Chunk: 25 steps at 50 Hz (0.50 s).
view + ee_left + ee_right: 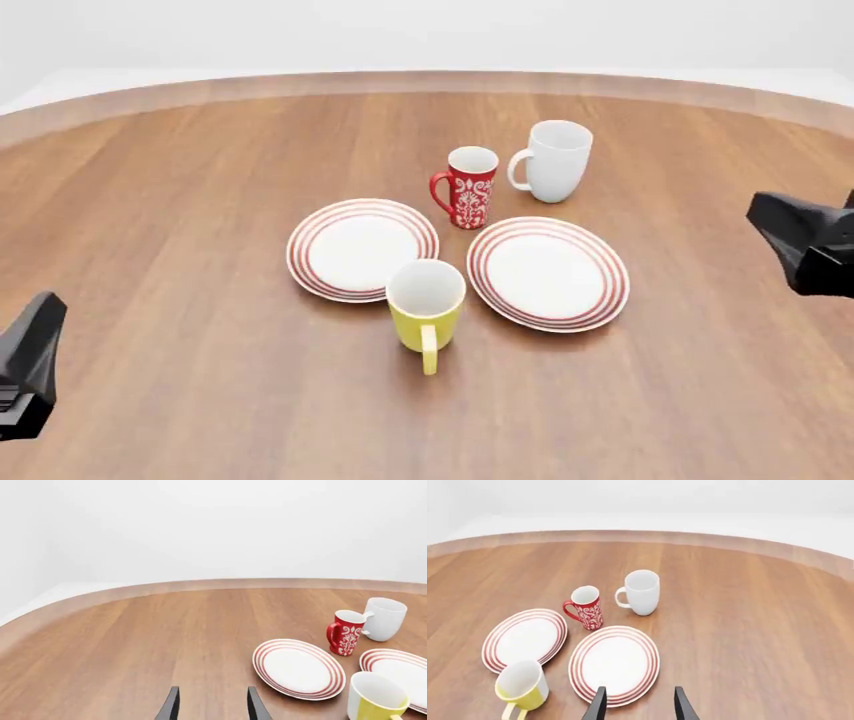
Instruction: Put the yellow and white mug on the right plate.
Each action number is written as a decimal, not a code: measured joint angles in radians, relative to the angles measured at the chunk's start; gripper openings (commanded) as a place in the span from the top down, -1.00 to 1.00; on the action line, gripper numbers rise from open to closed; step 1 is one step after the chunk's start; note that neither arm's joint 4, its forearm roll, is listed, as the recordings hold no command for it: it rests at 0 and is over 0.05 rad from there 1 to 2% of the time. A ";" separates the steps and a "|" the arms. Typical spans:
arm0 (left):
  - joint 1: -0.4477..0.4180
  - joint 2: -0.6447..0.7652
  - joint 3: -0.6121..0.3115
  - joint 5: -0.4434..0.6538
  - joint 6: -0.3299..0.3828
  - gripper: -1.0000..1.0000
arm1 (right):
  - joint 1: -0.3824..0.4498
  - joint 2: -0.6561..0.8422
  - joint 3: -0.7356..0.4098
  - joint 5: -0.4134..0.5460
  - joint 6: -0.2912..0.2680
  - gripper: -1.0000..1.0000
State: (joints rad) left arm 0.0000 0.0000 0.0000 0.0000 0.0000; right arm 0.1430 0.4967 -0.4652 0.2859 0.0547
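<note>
Opening step, before any grasp: both arms are waiting at the near edge of the table (pixel 160 330), well apart from the crockery — the left gripper (pixel 212 705) and the right gripper (pixel 639 702) are each showing two parted fingers with nothing between them. Nearest the arms, the yellow mug (pixel 426 308) is standing upright on bare wood, handle pointing toward the camera, just in front of the gap between the two plates. The right plate (pixel 549 272) is lying beside it, bare. The next move is likely calling for the right arm to reach in, close on the mug, lift and set it on that plate. Farther back, the left plate (pixel 362 249), then the red mug (pixel 467 187) and white mug (pixel 553 160) are standing — beyond the path, hardly obstructing.
</note>
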 measured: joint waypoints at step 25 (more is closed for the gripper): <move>0.000 0.000 0.000 0.000 0.000 -1.00 | 0.144 0.202 -0.240 0.196 0.068 -1.00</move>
State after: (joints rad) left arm 0.0000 0.0000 0.0000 0.0000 0.0000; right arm 0.2870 0.6987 -0.7052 0.4824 0.1230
